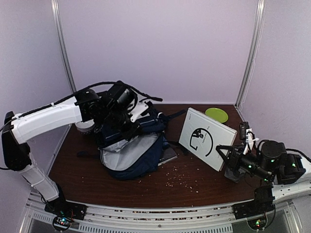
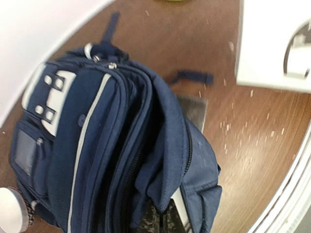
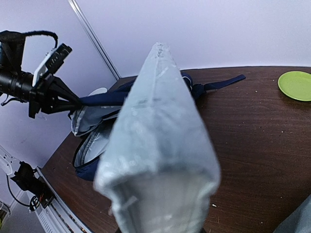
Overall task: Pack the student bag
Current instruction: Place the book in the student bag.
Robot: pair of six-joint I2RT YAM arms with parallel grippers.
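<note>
The student bag (image 1: 130, 145), navy with white trim, lies on the table with its mouth open and its grey lining showing. My left gripper (image 1: 127, 125) reaches over it from the left and is shut on a fold of its navy fabric (image 2: 163, 160), holding the upper edge up. In the right wrist view that left gripper (image 3: 65, 96) pinches the bag's rim (image 3: 104, 98). My right gripper (image 1: 227, 158) is shut on the lower corner of a white book with a black ring design (image 1: 206, 137), held tilted to the right of the bag. The book's pale edge (image 3: 158, 141) hides my right fingers.
A green plate (image 1: 216, 114) lies at the back right. A white cup (image 1: 86, 127) stands behind the bag on the left. A flat grey item (image 1: 169, 155) pokes out from under the bag. Crumbs (image 1: 182, 177) dot the brown table (image 1: 204, 187). Dark straps trail to the back.
</note>
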